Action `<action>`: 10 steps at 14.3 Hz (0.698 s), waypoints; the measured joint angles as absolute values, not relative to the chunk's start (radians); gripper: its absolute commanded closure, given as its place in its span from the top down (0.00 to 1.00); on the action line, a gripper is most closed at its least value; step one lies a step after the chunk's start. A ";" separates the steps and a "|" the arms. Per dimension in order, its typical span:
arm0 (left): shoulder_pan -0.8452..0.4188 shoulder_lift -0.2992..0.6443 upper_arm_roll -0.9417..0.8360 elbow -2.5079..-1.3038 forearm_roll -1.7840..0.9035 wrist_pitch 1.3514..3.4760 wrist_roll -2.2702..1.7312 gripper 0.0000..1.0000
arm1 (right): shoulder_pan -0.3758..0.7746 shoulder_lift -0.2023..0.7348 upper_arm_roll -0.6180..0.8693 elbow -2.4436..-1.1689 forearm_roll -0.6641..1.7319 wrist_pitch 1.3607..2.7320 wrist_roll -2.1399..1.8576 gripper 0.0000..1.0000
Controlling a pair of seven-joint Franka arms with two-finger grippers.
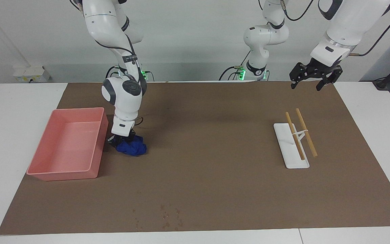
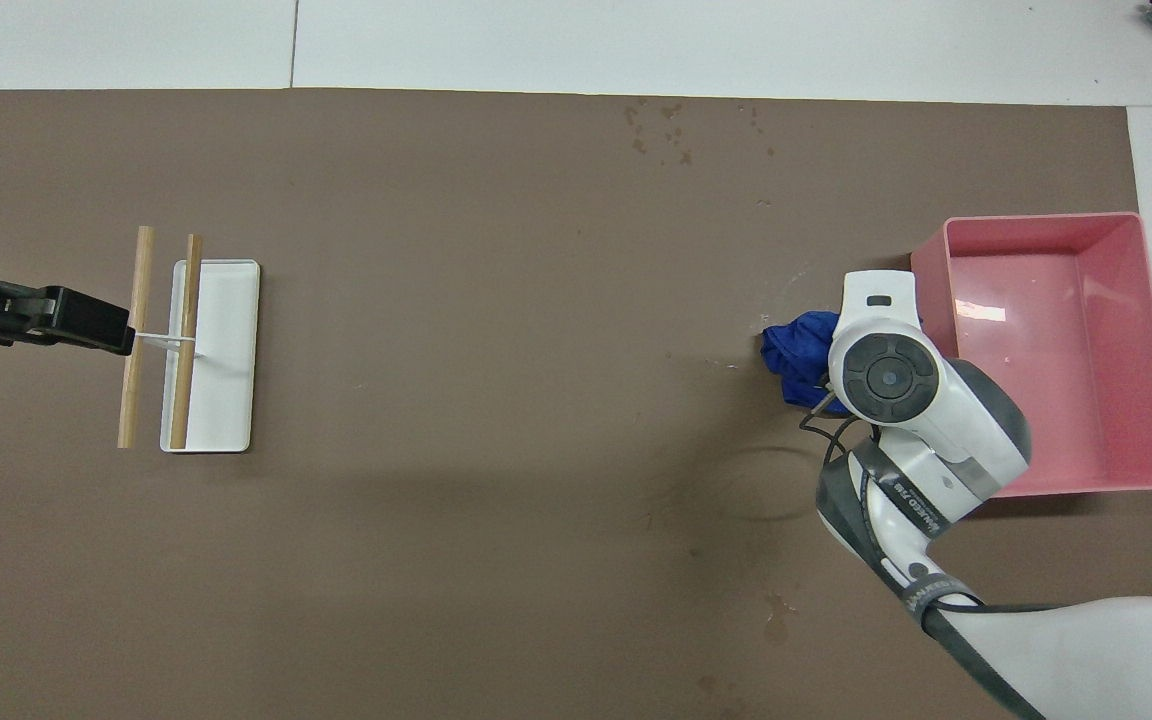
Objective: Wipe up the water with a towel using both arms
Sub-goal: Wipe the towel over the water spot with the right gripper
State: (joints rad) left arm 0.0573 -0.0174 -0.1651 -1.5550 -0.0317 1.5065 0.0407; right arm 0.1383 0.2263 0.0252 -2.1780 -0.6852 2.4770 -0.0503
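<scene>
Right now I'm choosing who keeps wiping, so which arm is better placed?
Right: its end effector is shut on the towel on the mat. The left end effector waits open, up over the mat's edge.
</scene>
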 measured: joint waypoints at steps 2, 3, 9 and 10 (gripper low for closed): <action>0.057 -0.017 -0.165 -1.555 -0.032 1.507 0.041 1.00 | 0.126 0.227 0.026 -2.179 -0.626 2.496 -0.028 0.00; 0.057 -0.017 -0.165 -1.555 -0.032 1.507 0.041 1.00 | 0.123 0.227 0.026 -2.179 -0.527 2.498 -0.017 0.00; 0.057 -0.017 -0.165 -1.555 -0.032 1.506 0.041 1.00 | 0.185 0.231 0.040 -2.156 0.018 2.511 0.013 0.00; 0.057 -0.017 -0.165 -1.555 -0.032 1.506 0.041 1.00 | 0.203 0.234 0.040 -2.147 0.102 2.513 0.025 0.00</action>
State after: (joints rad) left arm 0.0573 -0.0174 -0.1651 -1.5551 -0.0317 1.5065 0.0407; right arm 0.2033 0.2335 0.0403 -2.1472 0.1016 2.5134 0.0246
